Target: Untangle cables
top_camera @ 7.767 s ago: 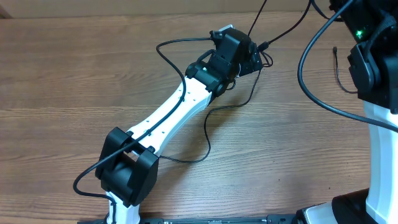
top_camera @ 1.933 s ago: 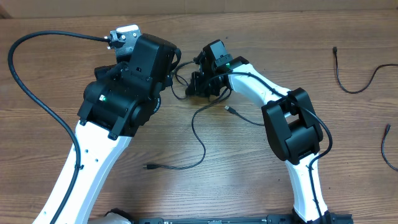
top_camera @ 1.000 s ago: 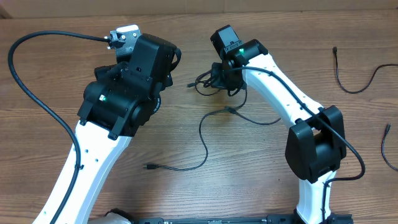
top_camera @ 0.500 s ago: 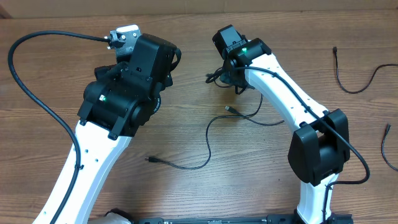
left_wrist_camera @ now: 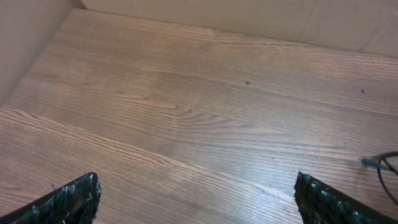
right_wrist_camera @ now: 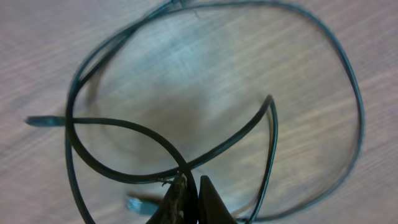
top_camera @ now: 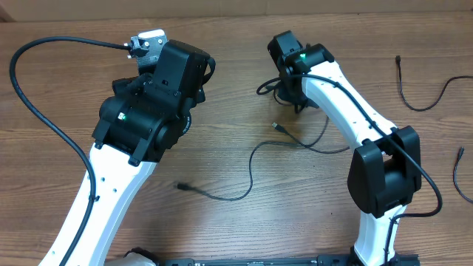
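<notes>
At the left of the wooden table (top_camera: 44, 185): left arm (top_camera: 126, 148) bent over the boards. Left gripper (left_wrist_camera: 199, 202) spread fully wide above bare wood, with nothing between its fingertips (left_wrist_camera: 78, 198).

Toward centre: one of the cables (top_camera: 250, 166), slack on the table, curving from a small plug (top_camera: 179, 186) near the front edge up toward the right arm (top_camera: 347, 111). Second plug (top_camera: 276, 125) lying just below the wrist of that arm.

Right of centre: right gripper (right_wrist_camera: 186, 198) pinched tight on a cord where the loops of the tangle (top_camera: 272, 87) cross. Several loops fanned around the tips in the wrist view, one plug end (right_wrist_camera: 42, 121) at the left.

At far right: loose cords (top_camera: 421, 103), well apart from the tangle, near the table edge.
</notes>
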